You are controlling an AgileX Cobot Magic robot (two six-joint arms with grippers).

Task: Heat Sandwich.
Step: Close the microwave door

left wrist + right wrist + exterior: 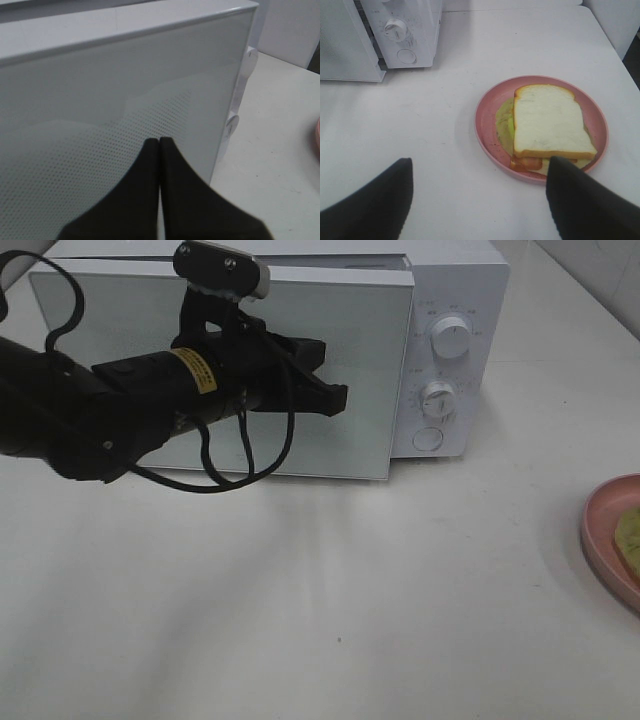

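While my two arms sit pretty far apart on this white table, the biggest thing in front of me is the white microwave, standing at the back with its door swung a little way out from the body, not flush. Two round knobs sit one above the other on the control panel to the right of the door, with a round button under them.

My left arm comes in from the left side of the overhead view, stretched out roughly level and pointing across the front of that door, cable looping under it. From up there I can't tell if the tips touch the glass or just hang in front. My left pincer is pressed fully closed, both fingertips together with nothing between them, pointed at the dotted door glass.

My right pincer is spread wide, empty, hovering over the table just short of the pink plate. That plate is off to the right of the microwave, well apart from it, and the sandwich lies flat on it, pale bread on top, green and reddish filling peeking out at the edges.
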